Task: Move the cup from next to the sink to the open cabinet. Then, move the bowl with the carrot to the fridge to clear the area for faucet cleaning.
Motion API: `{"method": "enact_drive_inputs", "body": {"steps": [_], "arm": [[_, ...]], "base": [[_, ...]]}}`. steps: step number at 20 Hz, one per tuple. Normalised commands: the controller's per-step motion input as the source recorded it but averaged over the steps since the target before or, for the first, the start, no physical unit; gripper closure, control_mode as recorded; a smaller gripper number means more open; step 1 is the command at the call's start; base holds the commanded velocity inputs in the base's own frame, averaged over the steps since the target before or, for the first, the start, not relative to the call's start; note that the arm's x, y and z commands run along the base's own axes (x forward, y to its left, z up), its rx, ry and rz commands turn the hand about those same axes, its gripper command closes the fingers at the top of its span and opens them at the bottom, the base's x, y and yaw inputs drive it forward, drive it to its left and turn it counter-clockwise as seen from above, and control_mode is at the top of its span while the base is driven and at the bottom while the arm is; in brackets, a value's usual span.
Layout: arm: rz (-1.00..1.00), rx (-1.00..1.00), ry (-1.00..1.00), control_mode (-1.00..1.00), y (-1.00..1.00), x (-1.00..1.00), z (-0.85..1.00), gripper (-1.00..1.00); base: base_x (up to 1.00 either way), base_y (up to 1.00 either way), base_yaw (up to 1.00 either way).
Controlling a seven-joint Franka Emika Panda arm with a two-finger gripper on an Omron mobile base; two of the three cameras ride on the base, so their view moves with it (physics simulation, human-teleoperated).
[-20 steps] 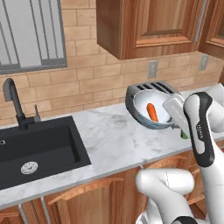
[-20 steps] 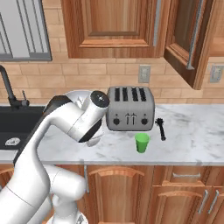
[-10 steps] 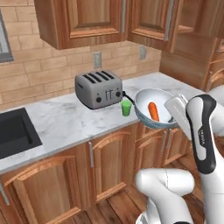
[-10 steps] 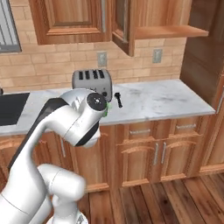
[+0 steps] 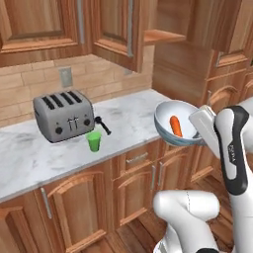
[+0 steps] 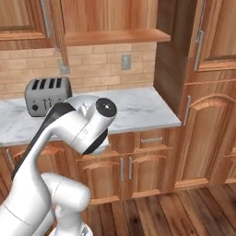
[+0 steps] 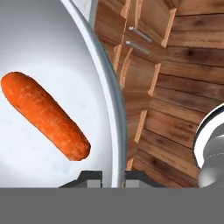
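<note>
Looking at the left base view, you see the pincer closed down on the near rim of the bowl, carrying it in the air out past the front edge of the bench, above the wooden base cabinets. Your carrot lies inside the bowl, slanted across its pale floor. From the hand view you have the bowl's rim running straight down between the two finger tips, with the carrot just left of it and the plank floor far below on the right. Your cup stands upright on the bench, just in front of the grey toaster and well apart from the bowl. Above the bench's far end, you can see the open cabinet and its plain shelf.
</note>
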Motion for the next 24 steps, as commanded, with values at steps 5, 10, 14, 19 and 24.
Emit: {"method": "enact_drive_inputs", "body": {"steps": [5, 10, 14, 19, 24], "arm": [[0.0, 0.0, 0.0, 1.0, 0.0, 0.0, 0.0, 1.0], [0.0, 0.0, 0.0, 1.0, 0.0, 0.0, 0.0, 1.0], [0.0, 0.0, 0.0, 1.0, 0.0, 0.0, 0.0, 1.0], [0.0, 0.0, 0.0, 1.0, 0.0, 0.0, 0.0, 1.0], [0.0, 0.0, 0.0, 1.0, 0.0, 0.0, 0.0, 1.0]], "base": [[-0.25, -0.12, 0.57], [-0.07, 0.0, 0.94], [0.0, 0.0, 0.96], [0.0, 0.0, 0.97], [0.0, 0.0, 0.97]]}}
